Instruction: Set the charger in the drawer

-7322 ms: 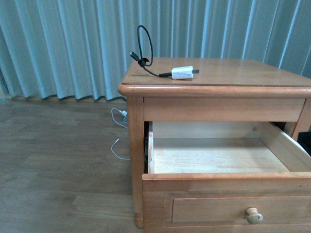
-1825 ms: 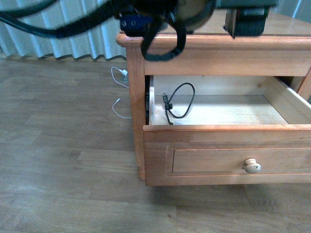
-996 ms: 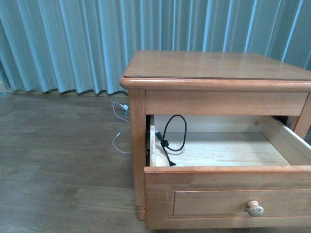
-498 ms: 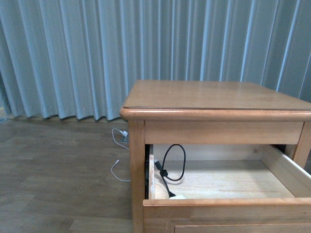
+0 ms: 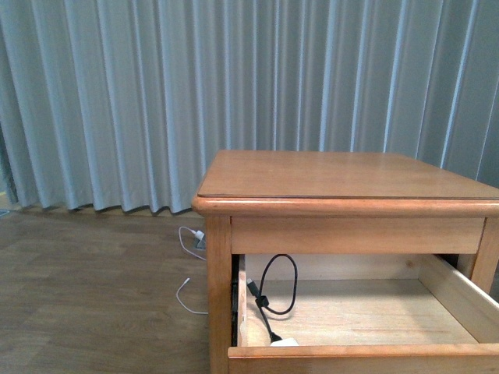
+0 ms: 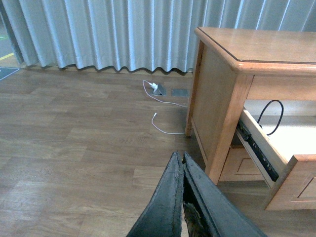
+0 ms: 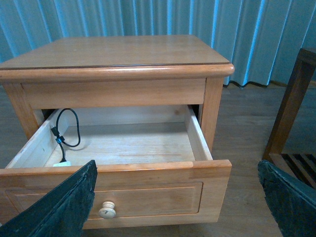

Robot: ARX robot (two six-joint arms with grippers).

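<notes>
The drawer (image 5: 359,351) of the wooden nightstand stands pulled out, pale inside. The charger lies in its front left corner: a bit of the white adapter (image 5: 284,341) shows above the drawer front, with its black looped cable (image 5: 278,284) leaning on the left wall. In the right wrist view the drawer front (image 7: 148,190) with its pale knob (image 7: 107,211), the adapter (image 7: 62,164) and the cable (image 7: 66,128) show. My right gripper (image 7: 180,207) is open and empty in front of the drawer. My left gripper (image 6: 182,160) is shut and empty, over the floor to the nightstand's left.
The nightstand top (image 5: 343,175) is bare. A thin white cable (image 5: 187,261) lies on the wood floor by a floor socket, left of the nightstand. Grey curtains (image 5: 195,93) hang behind. A dark wooden piece of furniture (image 7: 291,113) stands on one side of the nightstand in the right wrist view.
The charger went from the nightstand top into the drawer. Over the last second the front view has tilted upward, so less of the drawer front shows in it.
</notes>
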